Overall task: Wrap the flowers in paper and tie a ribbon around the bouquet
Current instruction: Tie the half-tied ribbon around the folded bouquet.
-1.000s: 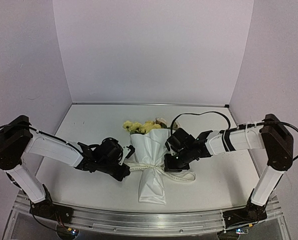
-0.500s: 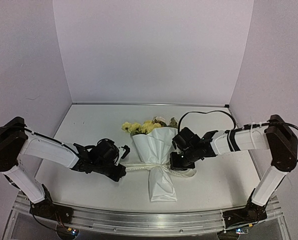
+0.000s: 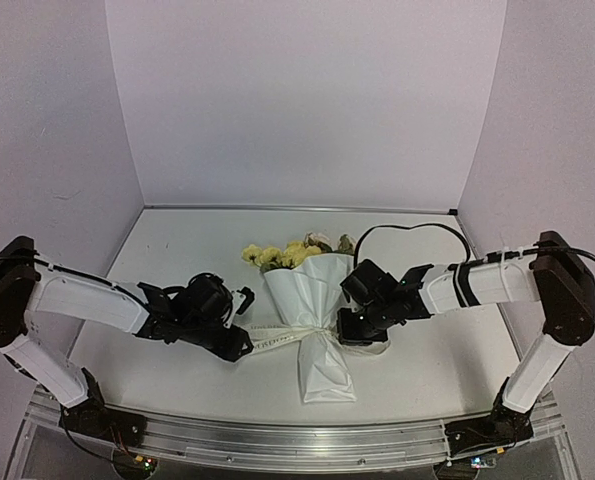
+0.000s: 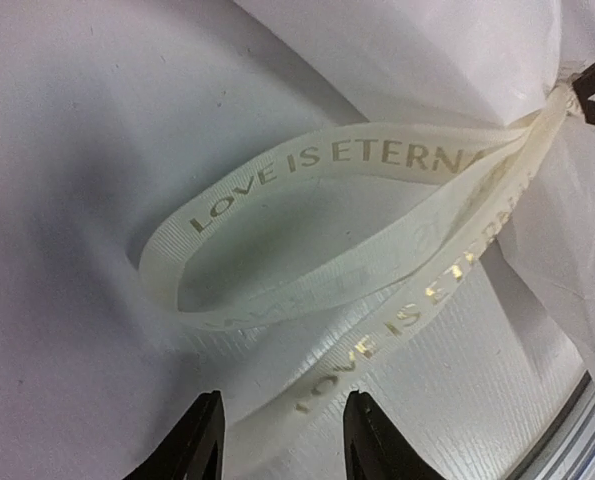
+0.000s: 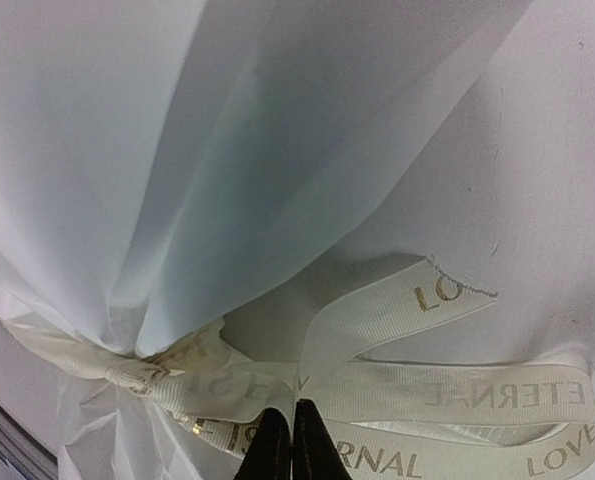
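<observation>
The bouquet (image 3: 314,300) lies on the table, a white paper (image 3: 322,370) cone with its yellow and cream flowers (image 3: 287,254) at the far end. The cream ribbon (image 3: 275,340) with gold lettering is knotted round its narrow waist. My left gripper (image 4: 282,438) is open just left of the cone; a loose ribbon (image 4: 357,160) strand runs between its fingers (image 4: 199,445) and a loop lies beyond on the table. My right gripper (image 5: 287,445) is shut on the ribbon (image 5: 497,395) right of the knot (image 5: 147,375), under the paper (image 5: 227,150) folds.
A black cable (image 3: 407,230) loops over the table (image 3: 177,250) behind the right arm. Pale walls close in the back and both sides. A metal rail (image 3: 297,440) runs along the near edge between the arm bases.
The bouquet slid to the right as the ribbon was pulled taut. My left gripper has since opened and let go of its ribbon end, which now lies slack.
</observation>
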Action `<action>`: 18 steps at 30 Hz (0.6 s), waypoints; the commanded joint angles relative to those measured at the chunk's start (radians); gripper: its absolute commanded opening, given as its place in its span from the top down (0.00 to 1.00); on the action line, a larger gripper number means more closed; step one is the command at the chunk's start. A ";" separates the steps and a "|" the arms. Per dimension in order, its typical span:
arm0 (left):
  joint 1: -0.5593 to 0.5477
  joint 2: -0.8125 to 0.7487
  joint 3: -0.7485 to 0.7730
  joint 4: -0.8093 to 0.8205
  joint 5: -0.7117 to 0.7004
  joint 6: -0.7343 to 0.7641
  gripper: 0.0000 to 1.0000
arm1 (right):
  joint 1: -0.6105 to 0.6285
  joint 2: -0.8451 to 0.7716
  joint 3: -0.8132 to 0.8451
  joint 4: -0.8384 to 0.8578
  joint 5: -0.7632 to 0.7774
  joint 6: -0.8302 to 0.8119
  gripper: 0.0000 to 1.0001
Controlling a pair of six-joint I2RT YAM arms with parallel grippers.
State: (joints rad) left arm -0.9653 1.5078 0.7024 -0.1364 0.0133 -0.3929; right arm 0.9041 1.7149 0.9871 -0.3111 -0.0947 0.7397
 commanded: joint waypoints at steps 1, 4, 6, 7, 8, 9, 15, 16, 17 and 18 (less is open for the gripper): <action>0.000 -0.088 0.157 -0.050 -0.046 0.042 0.53 | 0.008 -0.004 0.022 0.028 -0.019 0.034 1.00; -0.025 -0.026 0.260 -0.079 -0.041 0.094 0.51 | 0.024 0.006 0.023 0.072 -0.054 0.054 1.00; -0.050 0.025 0.334 -0.090 -0.036 0.136 0.49 | 0.032 0.007 0.019 0.081 -0.056 0.060 1.00; -0.060 0.061 0.364 -0.093 -0.032 0.161 0.48 | 0.033 0.005 0.012 0.085 -0.055 0.063 1.00; -0.071 0.090 0.403 -0.103 -0.030 0.181 0.48 | 0.033 -0.002 -0.002 0.092 -0.049 0.067 1.00; -0.081 0.127 0.436 -0.112 -0.030 0.207 0.48 | 0.033 -0.010 -0.015 0.098 -0.039 0.070 1.00; -0.143 0.291 0.558 -0.122 -0.042 0.325 0.52 | 0.033 -0.056 -0.091 0.147 -0.003 0.100 1.00; -0.147 0.305 0.558 -0.112 -0.042 0.335 0.53 | 0.032 -0.057 -0.100 0.160 -0.005 0.107 1.00; -0.149 0.314 0.557 -0.102 -0.041 0.340 0.53 | 0.033 -0.056 -0.106 0.175 -0.008 0.113 1.00; -0.150 0.321 0.553 -0.087 -0.039 0.347 0.54 | 0.033 -0.055 -0.111 0.189 -0.011 0.120 1.00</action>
State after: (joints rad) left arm -1.1064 1.8017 1.2234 -0.2279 -0.0204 -0.1305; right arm 0.9348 1.6967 0.8997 -0.1912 -0.1251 0.8218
